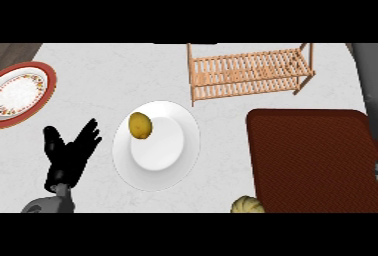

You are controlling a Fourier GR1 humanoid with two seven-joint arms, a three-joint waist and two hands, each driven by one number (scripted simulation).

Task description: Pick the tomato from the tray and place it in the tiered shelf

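Note:
The wooden tiered shelf [249, 72] stands at the back of the counter, right of centre, with bare slats. A dark red-brown tray [310, 155] lies at the right, and nothing shows on its surface. No tomato is in view. My left hand [68, 152] rests open at the lower left, fingers up, left of a white plate and apart from it. My right hand does not show.
The white plate [166, 172] lies mid-counter with a yellow-brown oval fruit [140, 125] on its upper left part. A red-rimmed plate [26, 92] sits at the far left. A pale ribbed round thing [247, 205] peeks in at the lower edge by the tray's corner.

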